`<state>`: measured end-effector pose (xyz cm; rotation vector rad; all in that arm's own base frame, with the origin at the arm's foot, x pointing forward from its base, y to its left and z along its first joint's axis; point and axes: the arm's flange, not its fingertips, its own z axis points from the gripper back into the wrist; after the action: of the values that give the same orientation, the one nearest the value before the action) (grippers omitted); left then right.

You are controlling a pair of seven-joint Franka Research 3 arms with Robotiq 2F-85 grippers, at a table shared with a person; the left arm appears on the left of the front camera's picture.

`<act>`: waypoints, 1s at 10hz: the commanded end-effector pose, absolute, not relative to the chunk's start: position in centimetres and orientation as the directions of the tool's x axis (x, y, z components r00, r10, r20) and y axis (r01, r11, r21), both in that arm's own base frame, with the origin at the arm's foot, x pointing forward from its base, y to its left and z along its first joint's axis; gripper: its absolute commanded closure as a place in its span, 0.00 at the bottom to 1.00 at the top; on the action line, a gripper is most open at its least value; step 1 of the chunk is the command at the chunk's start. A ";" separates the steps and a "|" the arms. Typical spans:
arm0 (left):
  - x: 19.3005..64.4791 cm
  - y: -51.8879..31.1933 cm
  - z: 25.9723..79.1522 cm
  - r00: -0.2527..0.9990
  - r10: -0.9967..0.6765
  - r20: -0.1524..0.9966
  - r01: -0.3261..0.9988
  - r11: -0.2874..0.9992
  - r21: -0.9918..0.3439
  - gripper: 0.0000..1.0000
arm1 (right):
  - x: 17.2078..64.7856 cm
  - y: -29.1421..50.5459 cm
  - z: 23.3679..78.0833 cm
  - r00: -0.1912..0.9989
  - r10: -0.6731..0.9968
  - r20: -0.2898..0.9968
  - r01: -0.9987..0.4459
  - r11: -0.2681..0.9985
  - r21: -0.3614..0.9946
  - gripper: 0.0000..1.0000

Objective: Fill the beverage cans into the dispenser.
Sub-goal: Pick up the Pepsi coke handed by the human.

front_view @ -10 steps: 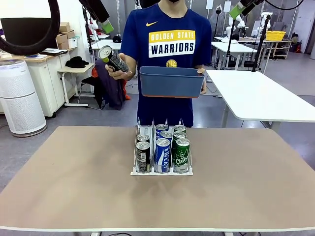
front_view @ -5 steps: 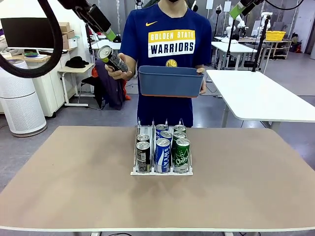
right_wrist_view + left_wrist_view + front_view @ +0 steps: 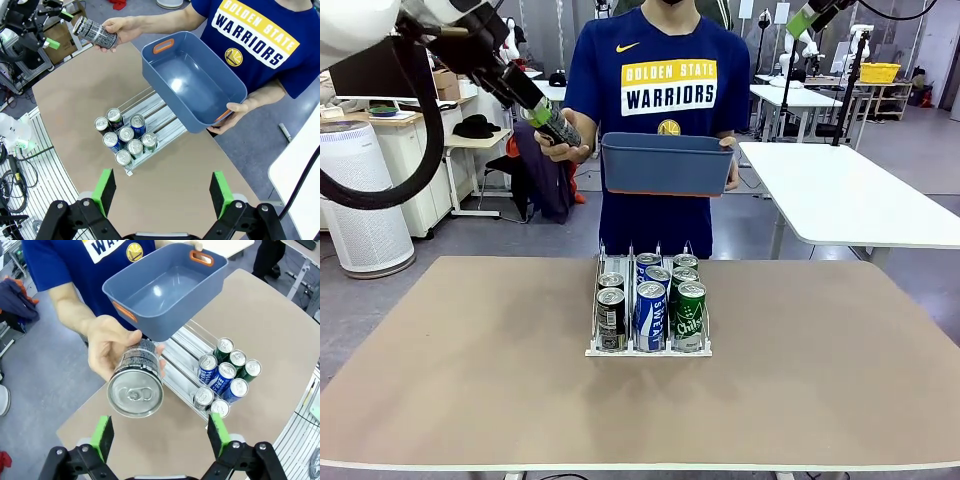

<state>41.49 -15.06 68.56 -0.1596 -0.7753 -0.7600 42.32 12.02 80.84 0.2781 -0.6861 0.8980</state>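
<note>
Evidently a handover is underway. Across the bench (image 3: 470, 380), a person is holding an empty blue-grey bin (image 3: 665, 165) and offering a black can (image 3: 136, 390) in the other hand (image 3: 105, 340). The dispenser (image 3: 648, 351) is sitting mid-bench, carrying probably eight beverage cans (image 3: 650, 310), the rear ones partly hidden. The left gripper (image 3: 160, 432) is hovering at the offered can's silver top, jaws wide and gripping nothing; next they need to close squarely around its body. The right gripper (image 3: 162, 192) is hanging high above the bench, jaws wide and empty.
</note>
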 end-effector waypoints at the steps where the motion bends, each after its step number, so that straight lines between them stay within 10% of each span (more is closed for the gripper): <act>1: 41.3 -14.9 67.9 0.477 -0.519 0.709 0.640 0.759 0.124 0.00 | 42.3 12.0 80.8 0.430 0.624 0.653 -0.795 0.604 -0.053 0.00; 10: 43.9 -14.1 67.0 0.443 -0.488 0.752 0.656 0.749 0.100 0.00 | 42.3 12.0 80.8 0.430 0.624 0.653 -0.795 0.604 -0.053 0.00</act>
<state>43.41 -14.14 67.65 -0.1740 -0.8207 -0.7058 42.31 12.02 80.84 0.2781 -0.6861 0.8980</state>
